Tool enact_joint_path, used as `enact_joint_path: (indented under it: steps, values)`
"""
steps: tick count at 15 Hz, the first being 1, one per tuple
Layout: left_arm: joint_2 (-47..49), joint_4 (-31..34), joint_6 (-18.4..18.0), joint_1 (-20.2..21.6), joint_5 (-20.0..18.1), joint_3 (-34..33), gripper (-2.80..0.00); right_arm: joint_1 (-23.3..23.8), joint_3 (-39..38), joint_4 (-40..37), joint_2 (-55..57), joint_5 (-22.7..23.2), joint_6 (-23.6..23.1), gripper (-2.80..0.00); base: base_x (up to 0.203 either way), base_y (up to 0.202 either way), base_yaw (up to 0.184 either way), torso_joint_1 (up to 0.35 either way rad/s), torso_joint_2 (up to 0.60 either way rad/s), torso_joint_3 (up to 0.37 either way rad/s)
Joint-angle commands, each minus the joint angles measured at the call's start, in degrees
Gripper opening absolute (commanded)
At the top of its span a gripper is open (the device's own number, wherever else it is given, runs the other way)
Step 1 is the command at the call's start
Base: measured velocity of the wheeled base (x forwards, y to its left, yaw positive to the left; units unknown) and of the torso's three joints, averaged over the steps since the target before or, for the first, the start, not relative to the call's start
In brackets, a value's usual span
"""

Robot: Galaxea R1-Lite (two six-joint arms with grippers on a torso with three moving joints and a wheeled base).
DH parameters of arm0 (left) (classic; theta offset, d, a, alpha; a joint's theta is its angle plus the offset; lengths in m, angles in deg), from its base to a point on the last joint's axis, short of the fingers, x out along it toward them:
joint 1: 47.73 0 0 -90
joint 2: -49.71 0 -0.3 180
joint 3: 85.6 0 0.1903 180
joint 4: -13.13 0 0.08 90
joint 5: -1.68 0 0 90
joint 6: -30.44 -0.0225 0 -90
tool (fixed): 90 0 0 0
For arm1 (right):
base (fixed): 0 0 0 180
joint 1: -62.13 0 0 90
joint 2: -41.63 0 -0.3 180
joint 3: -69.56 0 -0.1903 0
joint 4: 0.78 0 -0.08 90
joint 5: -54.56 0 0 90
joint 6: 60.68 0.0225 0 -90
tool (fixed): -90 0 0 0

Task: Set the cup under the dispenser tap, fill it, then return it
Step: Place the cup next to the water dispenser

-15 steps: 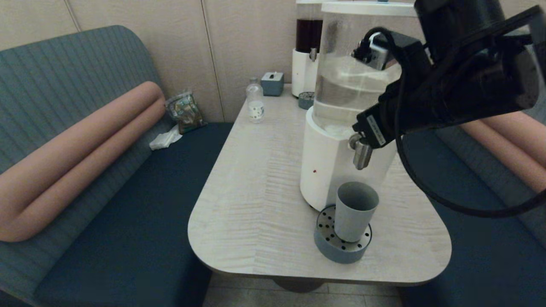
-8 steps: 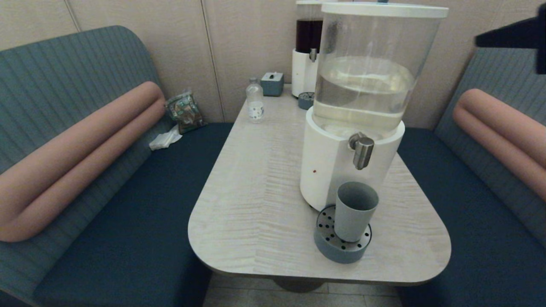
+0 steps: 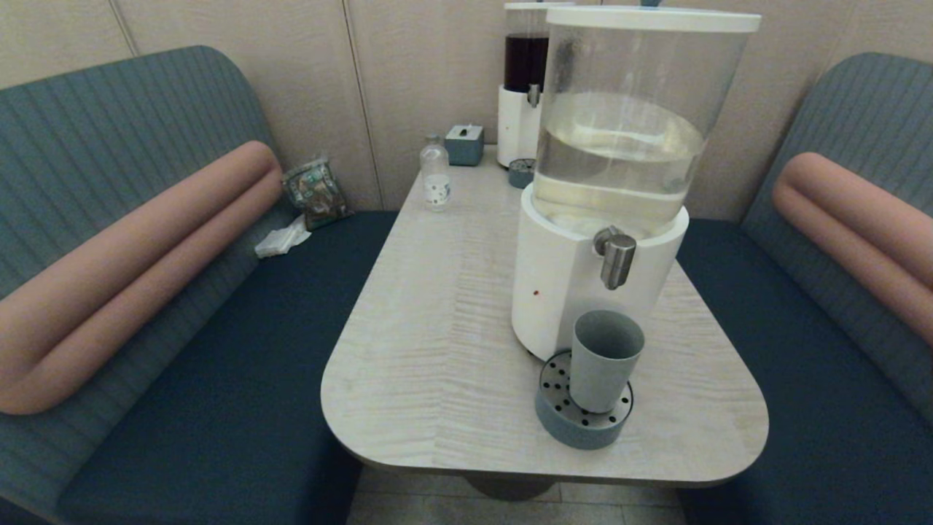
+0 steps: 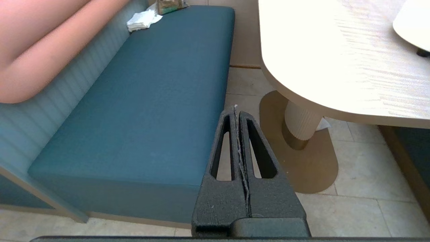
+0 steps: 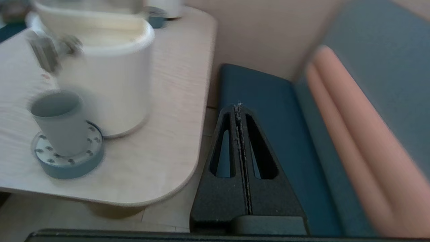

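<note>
The grey-green cup (image 3: 605, 361) stands upright on the round perforated drip tray (image 3: 581, 423), straight below the steel dispenser tap (image 3: 617, 257) of the big white-based dispenser (image 3: 583, 292). No arm shows in the head view. The right wrist view has the cup (image 5: 59, 122) and the blurred tap (image 5: 43, 53) far off to one side, and my right gripper (image 5: 238, 107) is shut and empty beside the table's edge, over the blue bench. My left gripper (image 4: 236, 108) is shut and empty, low beside the other bench near the table's foot.
A narrower dispenser with dark liquid (image 3: 526, 80), a small bottle (image 3: 436, 175) and a grey box (image 3: 465, 143) stand at the table's far end. Benches with pink bolsters flank the table (image 3: 437, 350). A packet (image 3: 315, 191) and a tissue (image 3: 283, 238) lie on the left bench.
My right arm was at the tap one second ago; it has pulled back to the right and gone out of the head view. The cup has stayed on the drip tray.
</note>
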Motion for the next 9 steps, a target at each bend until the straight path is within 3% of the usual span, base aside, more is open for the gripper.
enact_joint_path:
  steps: [1,9]
  values:
    - [0.08,-0.01,0.09,0.04,0.03,0.00,-2.80,1.42,-10.95,5.28,-13.36,-1.31,1.08,-2.80,0.000,0.000,0.000,0.000,0.00,0.000]
    - [0.08,-0.01,0.03,0.04,0.03,0.00,-2.80,2.70,-46.14,32.62,-14.11,-1.25,-3.19,-2.80,0.000,0.000,0.000,0.000,0.00,0.000]
